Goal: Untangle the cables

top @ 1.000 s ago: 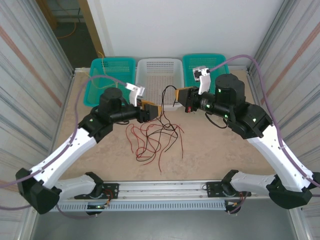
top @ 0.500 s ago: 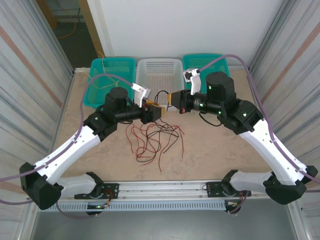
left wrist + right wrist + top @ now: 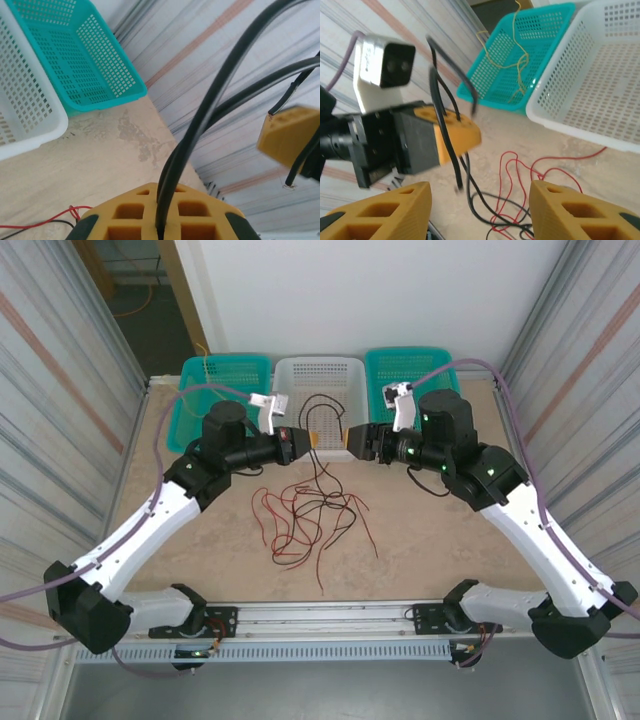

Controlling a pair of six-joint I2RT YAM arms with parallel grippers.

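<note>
Three baskets counted along the far edge of the table [image 3: 450, 540]: left teal basket [image 3: 225, 380], white basket [image 3: 340, 375], right teal basket [image 3: 405, 368]. Found the left gripper [image 3: 306, 440] clamped tight on black cables [image 3: 200, 125], raised just short of the white basket's near rim. Found the right gripper [image 3: 480, 200] facing it close by, fingers [image 3: 385, 207] spread wide, nothing between them. Traced the held cables up in a loop over the white basket, then down to a loose heap with red cables [image 3: 268, 512] mid-table, below both grippers. Spotted a pale yellow cable [image 3: 519, 65] inside the left teal basket. Noted bare tabletop on either side of the heap, out to the ribbed walls [image 3: 70, 390].
</note>
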